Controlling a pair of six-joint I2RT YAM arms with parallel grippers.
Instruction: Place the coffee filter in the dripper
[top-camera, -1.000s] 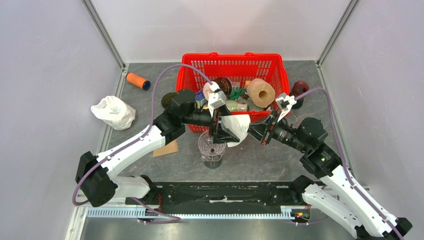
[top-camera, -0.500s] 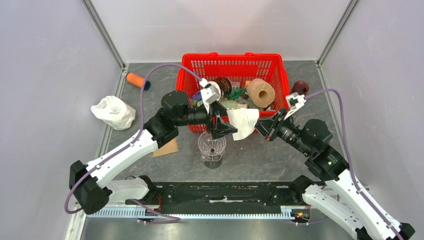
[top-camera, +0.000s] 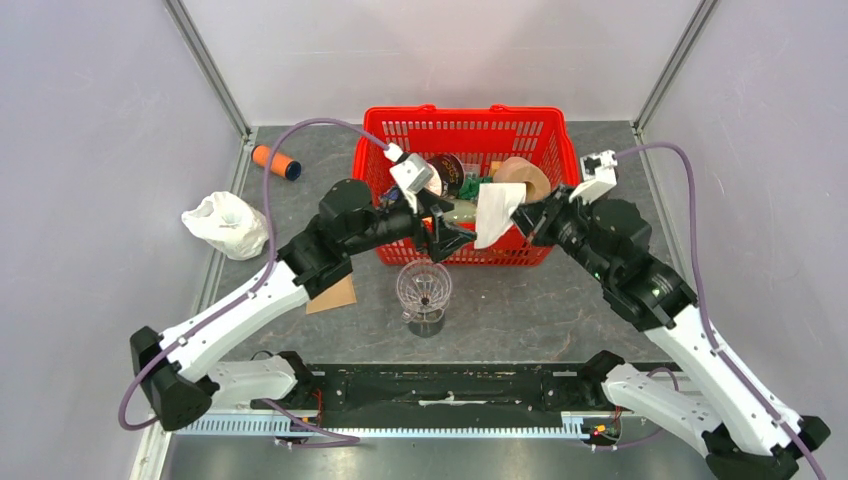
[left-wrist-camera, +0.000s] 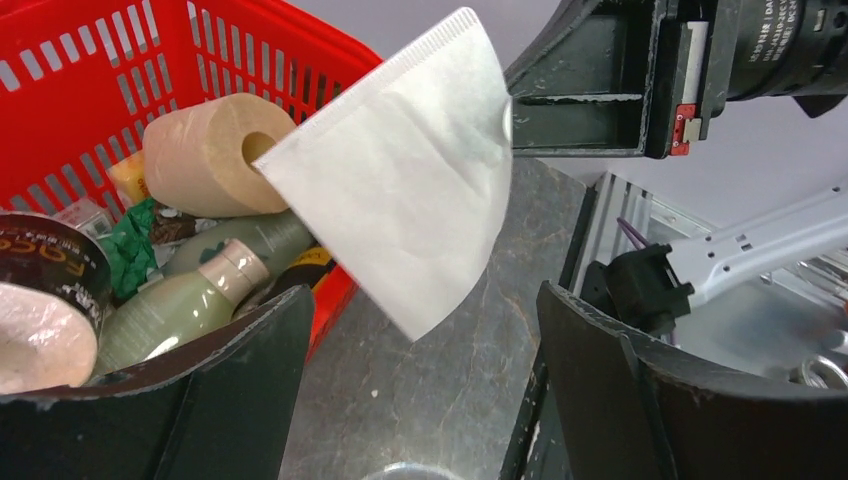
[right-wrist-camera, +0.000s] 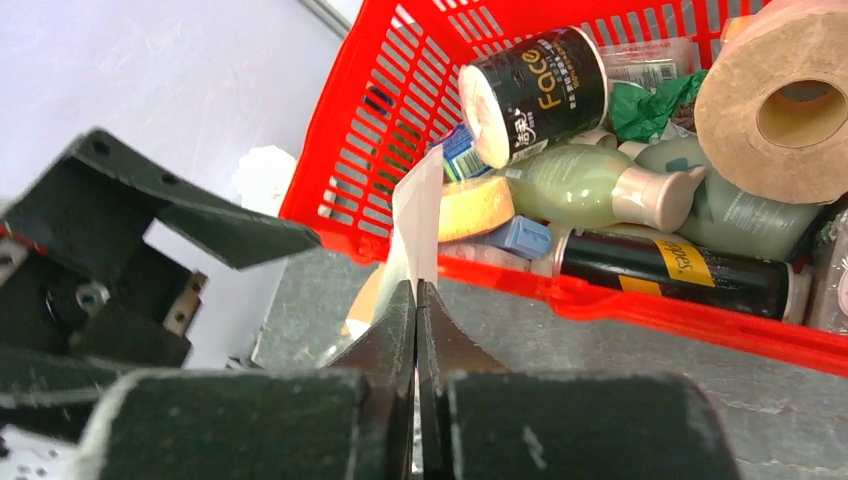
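Filter (top-camera: 493, 210): thin paper, light, floppy, creases easily; best pinched lightly at seamed edge. Hangs centre frame, over front rim of basket (top-camera: 465, 112), upper right of dripper (top-camera: 424, 290). Right gripper (top-camera: 518, 215) clamped tight on filter edge. Left gripper (top-camera: 445, 235) spread wide, empty, just beside filter. Clear dripper's inside hard to read; pinch point partly hidden.

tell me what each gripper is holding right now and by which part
The right gripper is shut on the coffee filter, pinching it at one side edge. The left gripper is open and holds nothing.
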